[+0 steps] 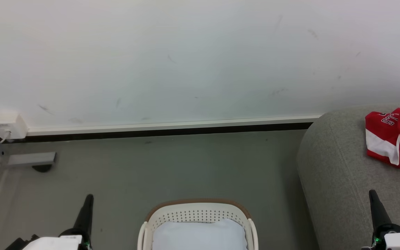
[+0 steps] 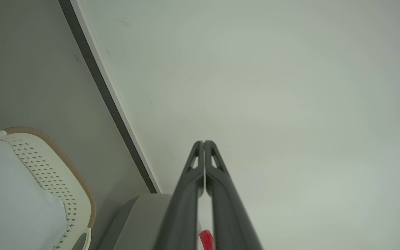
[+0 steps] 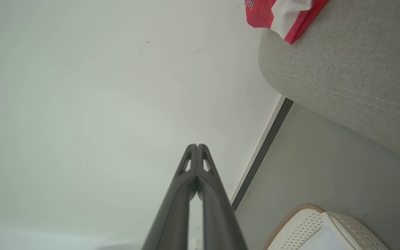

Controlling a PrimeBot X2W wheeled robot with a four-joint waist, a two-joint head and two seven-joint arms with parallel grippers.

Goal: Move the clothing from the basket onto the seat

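The red and white clothing (image 1: 394, 139) lies bunched on the grey seat (image 1: 335, 173) at the right, white lettering showing; its edge (image 3: 283, 14) hangs over the seat (image 3: 342, 69) in the right wrist view. The cream basket (image 1: 193, 215) stands on the floor at bottom centre, with just its pale blue-white lining (image 1: 200, 236) showing inside. My left gripper (image 1: 89, 198) is shut, left of the basket (image 2: 64, 180). My right gripper (image 1: 372, 193) is shut over the seat's front. Both hold nothing, their fingers pressed together (image 2: 203, 143) (image 3: 197, 146).
A white wall with a pale skirting board (image 1: 172, 125) runs behind the grey floor. A white socket box (image 1: 9, 125) and a metal bracket (image 1: 30, 159) sit at the left corner. Open floor lies between the basket and the wall.
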